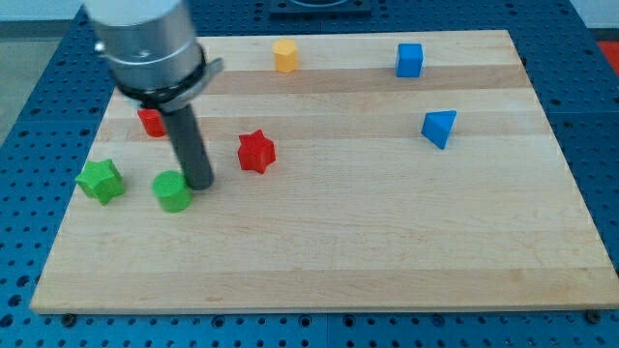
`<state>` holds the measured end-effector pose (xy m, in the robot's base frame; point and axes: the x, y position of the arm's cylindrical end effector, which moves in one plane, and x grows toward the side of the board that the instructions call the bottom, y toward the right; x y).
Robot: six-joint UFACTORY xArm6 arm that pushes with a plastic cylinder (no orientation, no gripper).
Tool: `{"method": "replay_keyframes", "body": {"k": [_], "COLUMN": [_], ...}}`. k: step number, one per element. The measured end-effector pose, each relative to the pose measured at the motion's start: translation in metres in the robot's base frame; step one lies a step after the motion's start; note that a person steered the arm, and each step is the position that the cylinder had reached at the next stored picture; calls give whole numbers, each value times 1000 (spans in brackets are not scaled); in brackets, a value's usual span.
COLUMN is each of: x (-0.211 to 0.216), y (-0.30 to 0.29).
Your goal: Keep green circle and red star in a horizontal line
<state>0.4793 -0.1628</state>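
Observation:
The green circle [173, 191] lies on the wooden board [387, 242] at the view's left. The red star [256, 152] lies to its right and a little higher in the view. My tip [198, 184] stands at the green circle's upper right edge, touching or nearly touching it, between the circle and the red star. The rod rises from there to the arm's grey body at the view's top left.
A green star [101, 181] lies left of the green circle. A red block [150, 122] is partly hidden behind the rod. An orange block [285, 55], a blue cube [410, 60] and a blue triangle [439, 128] lie toward the view's top and right.

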Motion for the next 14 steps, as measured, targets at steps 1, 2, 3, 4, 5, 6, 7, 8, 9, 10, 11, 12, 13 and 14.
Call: {"method": "replay_keyframes", "body": {"k": [1,2,3,4,5,6,7,8,9,10,11,12,13,14], "x": [32,-14,-72,-63,30,61,49,93,92,63,80,121,122,105], "y": [-3,11,16,76,83,96,91,96,120,146,140,66,-41,-117]}}
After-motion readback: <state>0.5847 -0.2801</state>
